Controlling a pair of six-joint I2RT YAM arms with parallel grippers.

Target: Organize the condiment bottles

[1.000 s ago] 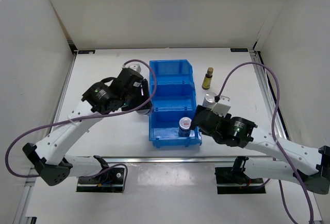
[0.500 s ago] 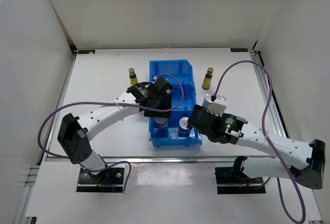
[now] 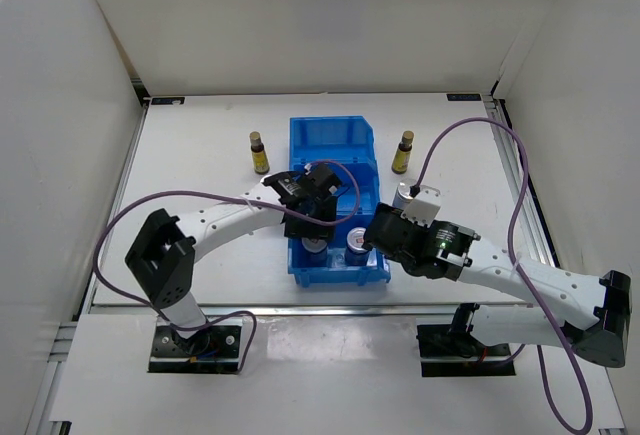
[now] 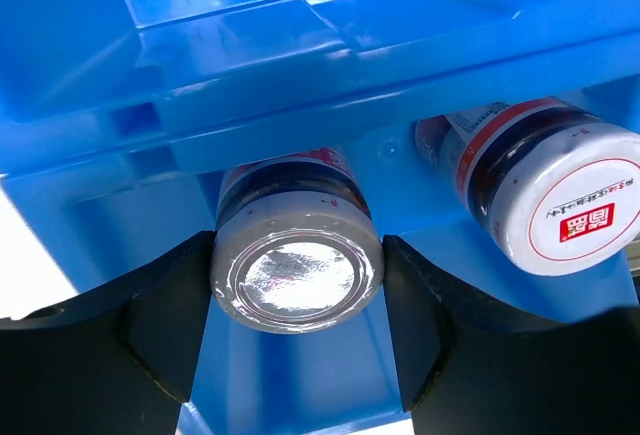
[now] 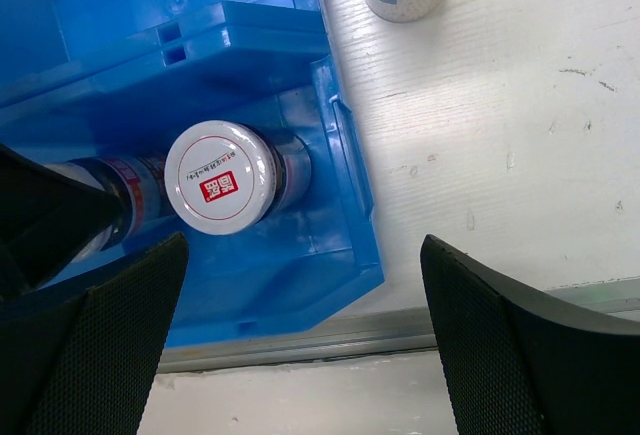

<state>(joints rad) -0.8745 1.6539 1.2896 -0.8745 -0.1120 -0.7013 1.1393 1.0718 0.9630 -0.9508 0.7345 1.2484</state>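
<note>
— Since a second ago, seen from above, our left gripper [image 3: 314, 231] has swung into the near compartment of the blue bin [image 3: 333, 140].
— Left wrist: we pinch a silver-lidded jar [image 4: 297, 280] there.
— Right wrist: our right gripper [image 5: 305, 245] spreads wide over the bin's near right corner.

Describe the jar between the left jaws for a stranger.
In the blue bin mid-table, the compartment nearest the arms holds two squat jars. The left jar sits between the left jaws; its lid is plain silver, the right jar's white with a red mark.
</note>
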